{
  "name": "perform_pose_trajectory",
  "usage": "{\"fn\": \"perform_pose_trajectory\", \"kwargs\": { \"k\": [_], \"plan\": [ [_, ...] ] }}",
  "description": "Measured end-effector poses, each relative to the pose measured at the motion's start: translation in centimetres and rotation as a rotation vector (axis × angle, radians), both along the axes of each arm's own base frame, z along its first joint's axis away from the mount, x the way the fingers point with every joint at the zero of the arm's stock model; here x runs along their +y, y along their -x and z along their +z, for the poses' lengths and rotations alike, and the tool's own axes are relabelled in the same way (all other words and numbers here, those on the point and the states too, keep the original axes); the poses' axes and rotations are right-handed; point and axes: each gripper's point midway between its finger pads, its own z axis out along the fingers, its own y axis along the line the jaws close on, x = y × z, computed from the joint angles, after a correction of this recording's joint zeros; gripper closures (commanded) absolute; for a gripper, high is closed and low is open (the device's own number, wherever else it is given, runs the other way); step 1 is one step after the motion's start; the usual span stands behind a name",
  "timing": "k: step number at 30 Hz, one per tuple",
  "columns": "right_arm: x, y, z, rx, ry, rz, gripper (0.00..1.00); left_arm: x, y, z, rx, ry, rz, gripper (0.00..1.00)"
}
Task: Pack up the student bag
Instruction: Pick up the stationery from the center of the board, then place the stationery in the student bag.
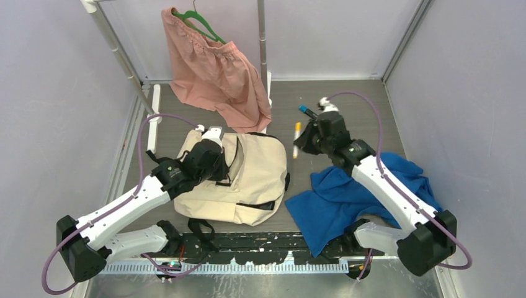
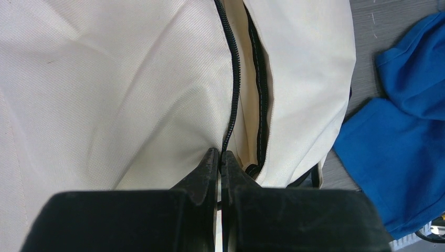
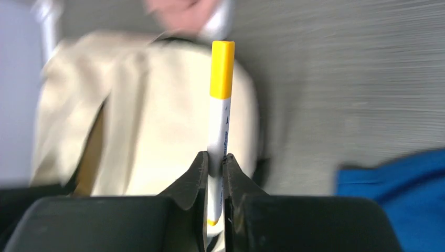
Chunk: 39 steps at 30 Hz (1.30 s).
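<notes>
The cream student bag (image 1: 248, 180) lies flat on the table, its black zipper (image 2: 234, 79) open along the top. My left gripper (image 2: 220, 155) is shut on the zipper edge of the bag (image 2: 105, 94) and sits at the bag's upper left in the top view (image 1: 214, 149). My right gripper (image 3: 215, 157) is shut on a white marker with a yellow cap (image 3: 220, 100). It holds the marker (image 1: 296, 138) above the table just right of the bag (image 3: 157, 131); the right gripper (image 1: 304, 141) is next to it.
A blue cloth (image 1: 347, 198) lies crumpled right of the bag, under the right arm. A pink garment on a green hanger (image 1: 214, 71) hangs from a rack at the back. A blue-tipped object (image 1: 306, 110) shows by the right wrist.
</notes>
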Motion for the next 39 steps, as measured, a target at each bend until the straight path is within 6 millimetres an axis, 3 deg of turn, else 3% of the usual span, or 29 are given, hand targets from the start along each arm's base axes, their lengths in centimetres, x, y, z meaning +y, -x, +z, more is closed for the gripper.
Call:
{"fn": "perform_pose_trajectory", "kwargs": {
  "k": [3, 6, 8, 12, 17, 22, 26, 34, 39],
  "plan": [
    [6.3, 3.9, 1.1, -0.013, -0.081, 0.249, 0.99, -0.2, -0.1, 0.0, -0.002, 0.003, -0.001, 1.00],
    [10.7, 8.0, 0.0, 0.052, -0.148, 0.444, 0.99, -0.3, -0.3, 0.1, -0.007, 0.008, -0.001, 1.00],
    [12.7, 10.1, -0.8, 0.103, -0.182, 0.534, 0.99, -0.3, -0.3, 0.1, -0.007, 0.008, -0.001, 1.00],
    [15.5, 12.0, -1.7, 0.168, -0.202, 0.612, 0.99, -0.5, -0.4, 0.1, -0.006, 0.015, 0.000, 1.00],
    [18.7, 10.9, -0.4, 0.211, -0.259, 0.583, 0.99, -0.7, -0.6, 0.4, -0.016, 0.031, 0.004, 1.00],
    [20.6, 8.9, 0.3, 0.243, -0.317, 0.486, 0.99, -0.7, -0.6, 0.5, -0.018, 0.036, 0.007, 1.00],
    [20.9, 8.1, -0.9, 0.276, -0.319, 0.417, 0.99, -0.7, -0.6, 0.9, -0.027, 0.047, 0.007, 1.00],
    [21.3, 7.3, -5.7, 0.381, -0.264, 0.340, 0.99, -0.4, -0.3, 1.1, -0.035, 0.058, 0.006, 1.00],
    [22.1, 6.6, -5.4, 0.385, -0.261, 0.342, 0.99, -0.4, 0.1, 0.5, -0.023, 0.065, -0.003, 1.00]
  ]
}}
